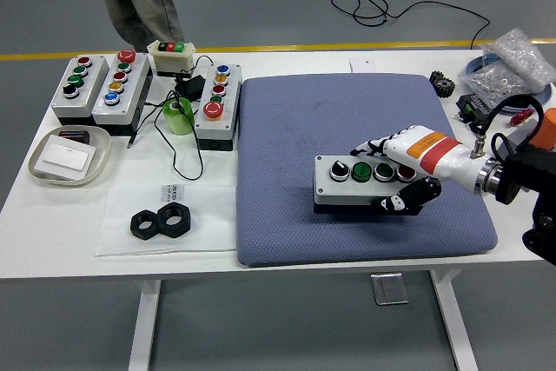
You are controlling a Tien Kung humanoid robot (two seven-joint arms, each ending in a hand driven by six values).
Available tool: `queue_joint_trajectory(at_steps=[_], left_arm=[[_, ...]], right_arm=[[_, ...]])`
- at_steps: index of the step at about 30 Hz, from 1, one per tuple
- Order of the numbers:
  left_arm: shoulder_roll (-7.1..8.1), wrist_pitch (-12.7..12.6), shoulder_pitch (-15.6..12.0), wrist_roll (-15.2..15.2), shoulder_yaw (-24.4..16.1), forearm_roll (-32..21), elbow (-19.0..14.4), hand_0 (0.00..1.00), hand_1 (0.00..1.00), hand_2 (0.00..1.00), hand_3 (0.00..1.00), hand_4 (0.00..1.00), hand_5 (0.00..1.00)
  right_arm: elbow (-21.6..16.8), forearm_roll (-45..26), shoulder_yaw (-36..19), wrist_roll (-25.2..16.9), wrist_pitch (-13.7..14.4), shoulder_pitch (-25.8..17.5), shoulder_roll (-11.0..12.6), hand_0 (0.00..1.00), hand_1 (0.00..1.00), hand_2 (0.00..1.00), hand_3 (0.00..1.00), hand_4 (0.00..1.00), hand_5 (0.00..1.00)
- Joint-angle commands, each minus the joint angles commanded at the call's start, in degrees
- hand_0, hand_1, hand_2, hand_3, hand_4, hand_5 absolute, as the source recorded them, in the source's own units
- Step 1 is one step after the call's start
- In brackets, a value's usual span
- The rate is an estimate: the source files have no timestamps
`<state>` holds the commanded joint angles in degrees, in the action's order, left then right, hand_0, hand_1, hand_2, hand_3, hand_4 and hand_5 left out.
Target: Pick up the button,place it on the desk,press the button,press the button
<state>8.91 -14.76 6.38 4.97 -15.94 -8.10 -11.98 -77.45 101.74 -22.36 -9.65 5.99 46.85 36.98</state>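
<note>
Fingers [373, 145] of the right hand [401, 173] wrapped the button box [356, 182] from its right end, thumb against its near side, the box held just above the blue mat [287, 128].

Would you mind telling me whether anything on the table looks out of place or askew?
Nothing looks spilled or damaged. The button box is level just above the blue mat, gripped by the right hand. The two black nuts lie tidily on the paper.

Lab/workshop: grey floor w/ yellow line [347, 45], control boxes [95, 86].
</note>
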Motion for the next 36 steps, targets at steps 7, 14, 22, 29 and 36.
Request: queue_joint_trajectory(at_steps=[7, 14, 22, 29, 36], left_arm=[[0.00, 0.0, 0.0, 0.0, 0.0, 0.0, 0.0, 0.738, 0.830, 0.878, 0.830, 0.638, 0.998], [-0.01, 0.0, 0.1, 0.0, 0.1, -0.2, -0.1, 0.741, 0.829, 0.878, 0.831, 0.639, 0.998], [-0.02, 0.0, 0.2, 0.1, 0.3, -0.4, -0.1, 0.743, 0.829, 0.878, 0.830, 0.640, 0.998], [-0.01, 0.0, 0.3, 0.0, 0.2, -0.4, -0.1, 0.743, 0.830, 0.878, 0.831, 0.638, 0.998], [0.00, 0.0, 0.3, 0.1, 0.2, -0.4, -0.1, 0.743, 0.830, 0.878, 0.831, 0.638, 0.998]], right_arm=[[2.0, 0.8, 1.2, -0.9, 1.2, 0.4, -0.8, 0.346, 0.368, 0.442, 0.635, 0.714, 0.147], [3.0, 1.9, 2.5, -0.8, 1.1, 0.8, -1.4, 0.357, 0.378, 0.454, 0.657, 0.718, 0.138], [3.5, 2.7, 2.5, -0.2, 0.3, 0.6, -1.7, 0.449, 0.443, 0.506, 0.713, 0.733, 0.130], [3.9, 2.8, 2.1, 1.0, -2.2, 0.6, -1.7, 0.564, 0.515, 0.570, 0.783, 0.754, 0.154], [4.2, 3.4, 1.9, 1.2, -3.9, 0.3, -1.7, 0.736, 0.645, 0.695, 0.876, 0.813, 0.222]])
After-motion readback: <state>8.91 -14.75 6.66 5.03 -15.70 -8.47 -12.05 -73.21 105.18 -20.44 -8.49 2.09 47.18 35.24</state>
